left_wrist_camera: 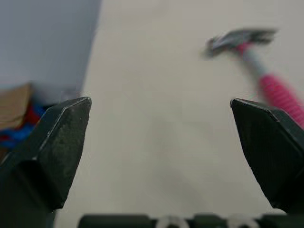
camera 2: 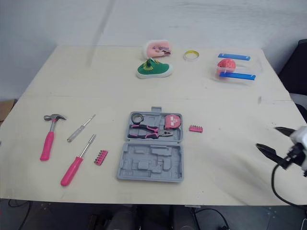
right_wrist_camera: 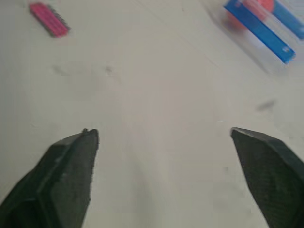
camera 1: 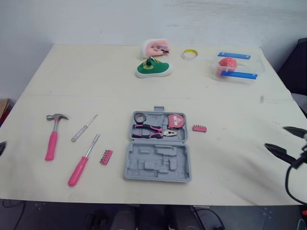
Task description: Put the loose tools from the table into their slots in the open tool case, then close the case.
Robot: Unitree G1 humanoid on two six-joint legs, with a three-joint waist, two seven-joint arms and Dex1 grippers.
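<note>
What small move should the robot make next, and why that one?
Probably reach the open right gripper toward the pink bit holder lying just right of the tool case. That gripper is empty, this is the loose tool nearest it, and nothing lies between them.
</note>
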